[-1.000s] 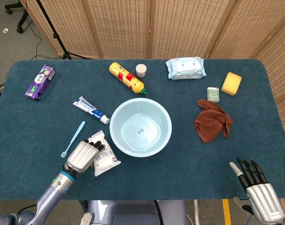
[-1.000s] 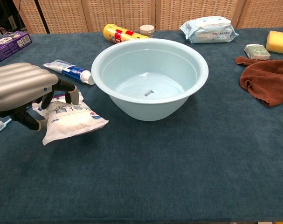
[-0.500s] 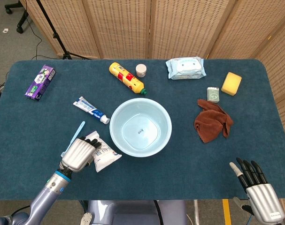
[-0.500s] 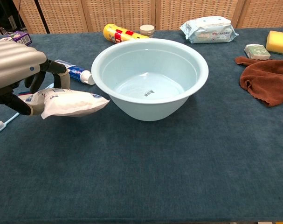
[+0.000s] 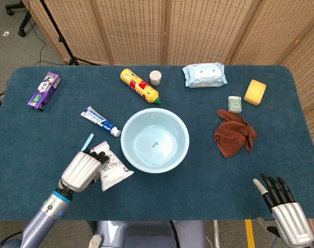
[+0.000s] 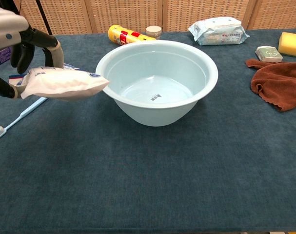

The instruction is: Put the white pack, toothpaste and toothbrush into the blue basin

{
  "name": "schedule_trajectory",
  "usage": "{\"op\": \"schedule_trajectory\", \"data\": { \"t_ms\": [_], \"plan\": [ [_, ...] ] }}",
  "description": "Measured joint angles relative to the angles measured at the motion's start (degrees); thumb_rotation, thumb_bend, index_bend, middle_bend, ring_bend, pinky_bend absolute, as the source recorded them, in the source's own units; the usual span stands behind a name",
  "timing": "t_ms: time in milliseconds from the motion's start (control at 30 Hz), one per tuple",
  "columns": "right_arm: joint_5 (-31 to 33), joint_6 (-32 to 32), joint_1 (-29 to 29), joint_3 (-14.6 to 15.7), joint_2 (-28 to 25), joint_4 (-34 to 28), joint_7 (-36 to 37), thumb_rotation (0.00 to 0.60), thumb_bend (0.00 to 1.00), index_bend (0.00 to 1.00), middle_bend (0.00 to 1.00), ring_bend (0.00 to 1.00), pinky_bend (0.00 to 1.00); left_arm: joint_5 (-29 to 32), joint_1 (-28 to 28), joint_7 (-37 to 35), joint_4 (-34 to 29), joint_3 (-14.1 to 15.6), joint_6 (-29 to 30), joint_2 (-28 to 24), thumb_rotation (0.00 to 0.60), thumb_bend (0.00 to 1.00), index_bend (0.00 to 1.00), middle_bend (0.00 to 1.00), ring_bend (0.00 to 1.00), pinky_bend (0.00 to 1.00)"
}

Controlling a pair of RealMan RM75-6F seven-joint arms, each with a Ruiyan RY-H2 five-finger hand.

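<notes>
My left hand (image 5: 83,170) (image 6: 13,36) grips the white pack (image 5: 114,170) (image 6: 62,84) and holds it in the air just left of the blue basin (image 5: 154,140) (image 6: 157,78), about level with its rim. The toothpaste (image 5: 100,121) lies on the cloth left of the basin; in the chest view the pack hides most of it. The light blue toothbrush (image 6: 20,117) lies below my hand, and only its handle tip (image 5: 88,141) shows in the head view. My right hand (image 5: 283,209) rests open at the near right edge.
A purple box (image 5: 44,90) lies far left. At the back are a yellow bottle (image 5: 139,86), a small jar (image 5: 155,77) and a wipes pack (image 5: 204,75). To the right lie a brown cloth (image 5: 234,134), a small green box (image 5: 235,104) and a yellow sponge (image 5: 255,91).
My left hand has lifted the white pack off the table and raised it to about the basin's rim height. The right hand has stayed still.
</notes>
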State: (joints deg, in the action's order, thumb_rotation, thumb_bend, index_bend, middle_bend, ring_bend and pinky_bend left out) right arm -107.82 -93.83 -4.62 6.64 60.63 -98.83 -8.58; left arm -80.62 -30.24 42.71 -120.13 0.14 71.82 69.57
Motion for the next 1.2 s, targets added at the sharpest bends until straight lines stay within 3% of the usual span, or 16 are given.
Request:
{"op": "schedule_trajectory", "data": {
  "t_ms": [133, 367, 1033, 1200],
  "plan": [
    [-0.13, -0.02, -0.03, 0.04, 0.04, 0.0, -0.08, 0.6, 0.11, 0.06, 0.0, 0.0, 0.0, -1.14, 0.12, -0.75, -2.39, -1.06, 0.75, -2.17, 0.6, 0.58, 0.8, 0.55, 0.59, 0.54],
    [-0.05, 0.27, 0.01, 0.08, 0.17, 0.02, -0.23, 0.6, 0.11, 0.06, 0.0, 0.0, 0.0, -0.34, -1.09, -1.94, -2.88, -5.6, 1.53, -1.98, 0.6, 0.59, 0.8, 0.55, 0.59, 0.54],
    [0.25, 0.42, 0.24, 0.1, -0.13, 0.15, 1.13, 0.6, 0.1, 0.06, 0.0, 0.0, 0.0, 3.99, -10.16, 6.62, 14.34, -14.23, 2.81, 24.63, 0.6, 0.59, 0.8, 0.55, 0.59, 0.54],
    [0.55, -0.05, 0.24, -0.12, -0.41, 0.21, 2.05, 0.6, 0.11, 0.06, 0.0, 0.0, 0.0, 6.51, -12.02, 8.83, 17.02, -15.32, 2.31, 28.23, 0.6, 0.51, 0.8, 0.54, 0.59, 0.54]
  ]
}}
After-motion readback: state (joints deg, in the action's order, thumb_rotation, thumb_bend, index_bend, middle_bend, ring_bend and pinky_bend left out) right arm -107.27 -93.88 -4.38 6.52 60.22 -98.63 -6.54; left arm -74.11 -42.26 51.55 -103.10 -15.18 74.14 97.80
